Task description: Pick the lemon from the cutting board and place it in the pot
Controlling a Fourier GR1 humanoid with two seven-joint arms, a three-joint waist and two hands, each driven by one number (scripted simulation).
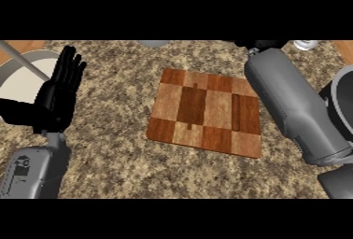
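Speckled granite counter seen from above; a chequered wooden cutting board [205, 112] lies at its centre, its visible top bare; the lemon cannot be seen in this view. The left hand [55, 95] rests at the left, fingers straight and spread upward, beside a round pale vessel [24, 79]. The right forearm crosses the board's right edge; the right hand [265, 45] is mostly cut off at the top, so its state cannot be told.

I see the cutting board [205, 112] lying flat near the middle, a checker of light and dark wood (turned slightly askew). The pot [21, 86] sits far left, pale inside, grey-rimmed, cut by the edge.
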